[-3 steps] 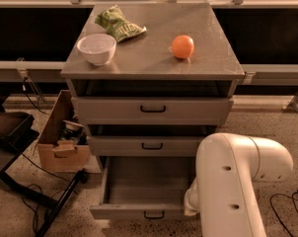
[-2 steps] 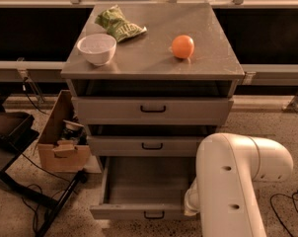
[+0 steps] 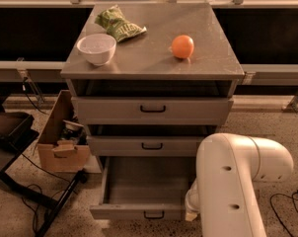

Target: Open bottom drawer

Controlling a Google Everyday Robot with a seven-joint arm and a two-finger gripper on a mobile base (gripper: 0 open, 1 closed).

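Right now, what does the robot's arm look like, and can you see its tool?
The arm is a thick, smooth white casing with rounded ends and small dark holes on its side; no cables or markings show. The tool is mostly hidden behind it, beside the right front corner of the bottom drawer; only a pale stub shows.

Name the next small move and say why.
Probably back the end effector away: the bottom drawer is already pulled well out, its inside showing, handle free. The end effector sits mostly hidden behind the arm, by the drawer's right front corner.
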